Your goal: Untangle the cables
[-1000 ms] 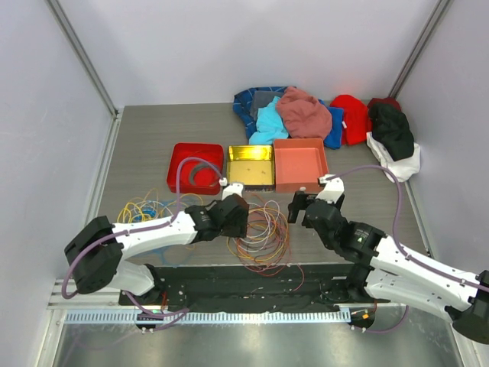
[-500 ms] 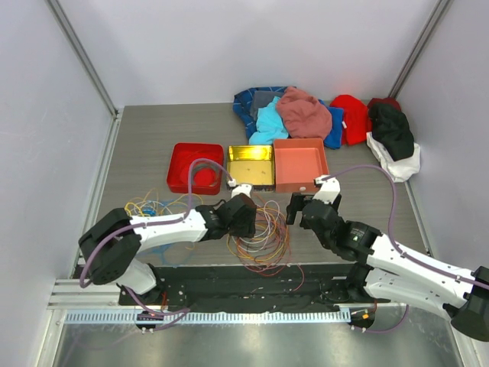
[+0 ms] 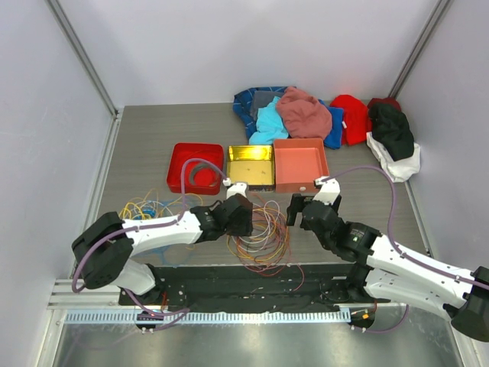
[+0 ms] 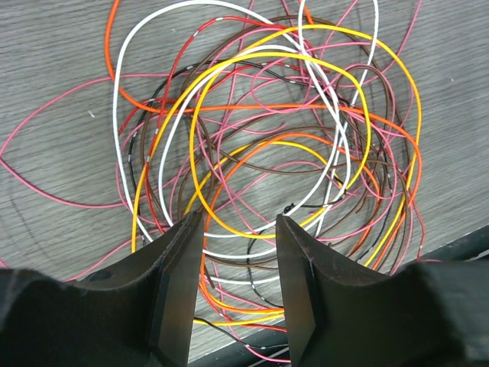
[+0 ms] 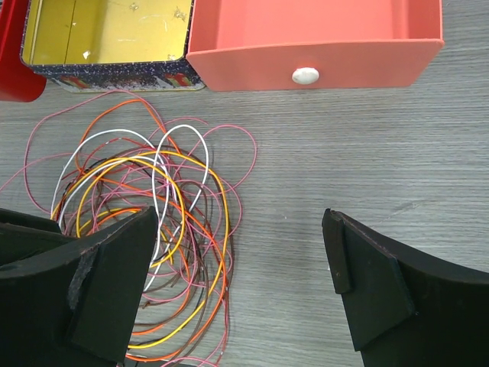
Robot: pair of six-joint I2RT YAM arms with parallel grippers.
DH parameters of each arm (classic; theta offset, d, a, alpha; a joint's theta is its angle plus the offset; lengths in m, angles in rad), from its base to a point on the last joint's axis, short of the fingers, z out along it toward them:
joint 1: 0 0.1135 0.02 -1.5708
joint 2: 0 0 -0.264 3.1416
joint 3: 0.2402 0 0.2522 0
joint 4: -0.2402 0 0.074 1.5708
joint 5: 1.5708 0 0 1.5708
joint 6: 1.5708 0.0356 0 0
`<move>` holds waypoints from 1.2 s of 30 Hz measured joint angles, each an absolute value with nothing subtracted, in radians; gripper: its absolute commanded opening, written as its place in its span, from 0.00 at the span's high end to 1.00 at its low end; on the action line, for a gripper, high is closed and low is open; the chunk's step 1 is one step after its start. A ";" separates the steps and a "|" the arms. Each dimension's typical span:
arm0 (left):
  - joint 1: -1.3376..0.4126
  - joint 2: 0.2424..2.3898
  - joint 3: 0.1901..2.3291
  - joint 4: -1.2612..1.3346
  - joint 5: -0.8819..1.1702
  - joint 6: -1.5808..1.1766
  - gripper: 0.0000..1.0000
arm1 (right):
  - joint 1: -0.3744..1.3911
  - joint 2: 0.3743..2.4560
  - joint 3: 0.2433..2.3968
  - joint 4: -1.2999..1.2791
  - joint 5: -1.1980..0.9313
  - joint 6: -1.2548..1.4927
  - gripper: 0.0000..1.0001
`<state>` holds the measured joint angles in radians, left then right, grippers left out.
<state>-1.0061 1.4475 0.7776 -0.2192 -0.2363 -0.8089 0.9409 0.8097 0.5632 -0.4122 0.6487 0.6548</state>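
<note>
Now, left gripper (image 4: 238, 229): jaws half apart, empty, over the cables (image 4: 283, 143)
right gripper (image 5: 238, 222): jaws wide apart, empty, beside the cables

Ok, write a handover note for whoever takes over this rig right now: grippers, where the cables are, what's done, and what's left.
Left gripper: partly open, low over the main tangle. Wires show between its fingers, but nothing is visibly clamped.
Right gripper: wide open and empty, over the table just right of that tangle.
Cables: the main tangle lies in front of the yellow tray. A smaller bunch lies apart on the left.
Done: no single wire looks pulled clear.
Left: lift out wires one at a time and separate both bunches.
</note>
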 measured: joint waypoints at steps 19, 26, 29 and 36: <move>-1.006 1.494 0.738 -0.171 -0.260 -0.832 0.77 | 0.941 0.812 0.561 -0.416 0.648 0.657 0.02; -1.006 1.512 0.736 -0.149 -0.266 -0.833 1.00 | 0.941 0.812 0.561 -0.417 0.648 0.657 0.02; -1.006 1.483 0.730 -0.163 -0.273 -0.831 1.00 | 0.941 0.812 0.561 -0.421 0.648 0.657 0.02; -1.006 1.110 0.785 -0.311 -0.324 -0.758 1.00 | 0.941 0.789 0.561 -0.419 0.638 0.654 0.02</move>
<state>-1.0061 1.1099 0.7849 -0.3107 -0.3237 -0.7582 0.9409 0.7895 0.5606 -0.4187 0.6376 0.6537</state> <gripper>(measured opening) 0.014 0.982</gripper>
